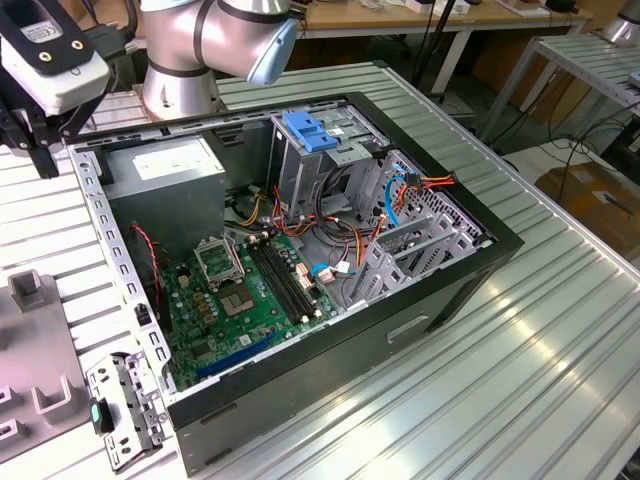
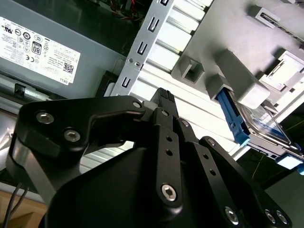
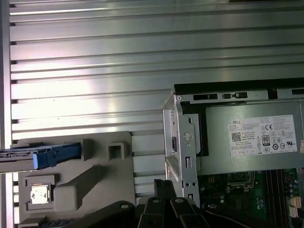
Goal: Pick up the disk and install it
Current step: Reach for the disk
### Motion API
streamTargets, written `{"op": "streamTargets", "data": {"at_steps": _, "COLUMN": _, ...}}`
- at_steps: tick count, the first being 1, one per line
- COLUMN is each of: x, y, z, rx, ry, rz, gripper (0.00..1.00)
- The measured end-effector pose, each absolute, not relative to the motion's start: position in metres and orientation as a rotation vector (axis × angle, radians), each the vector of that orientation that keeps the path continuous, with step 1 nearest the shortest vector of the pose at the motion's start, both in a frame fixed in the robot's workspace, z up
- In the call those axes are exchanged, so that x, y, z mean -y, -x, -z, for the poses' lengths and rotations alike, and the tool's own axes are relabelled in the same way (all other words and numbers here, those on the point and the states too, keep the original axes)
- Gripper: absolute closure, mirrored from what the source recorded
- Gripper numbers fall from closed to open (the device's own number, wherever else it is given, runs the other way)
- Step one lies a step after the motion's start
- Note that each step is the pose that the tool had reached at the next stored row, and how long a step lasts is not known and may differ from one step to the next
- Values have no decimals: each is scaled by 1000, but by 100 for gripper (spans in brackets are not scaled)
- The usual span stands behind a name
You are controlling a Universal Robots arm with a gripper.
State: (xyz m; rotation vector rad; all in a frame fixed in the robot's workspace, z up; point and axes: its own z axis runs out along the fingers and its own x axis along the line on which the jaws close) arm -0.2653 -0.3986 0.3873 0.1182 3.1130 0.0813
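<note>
Gripper: hangs over the table strip between computer case and grey holder, closed and empty. Disk: stands on edge in that holder, blue rail outward, probably to ease grasping.

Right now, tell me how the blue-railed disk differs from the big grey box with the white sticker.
The big grey metal box with its white sticker is mounted inside the black computer case. The flat, blue-railed grey-metal disk sits outside it, in a pale grey plastic holder. The disk carries bright blue rails, and the box has none. The disk is far slimmer than the box. Both are rectangular grey metal.
</note>
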Motion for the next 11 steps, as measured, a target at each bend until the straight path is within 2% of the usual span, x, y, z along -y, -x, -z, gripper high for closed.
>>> {"op": "streamTargets", "data": {"at_steps": 11, "x": 399, "y": 280, "z": -387, "rx": -3113, "ry": -118, "rz": -81, "gripper": 89}}
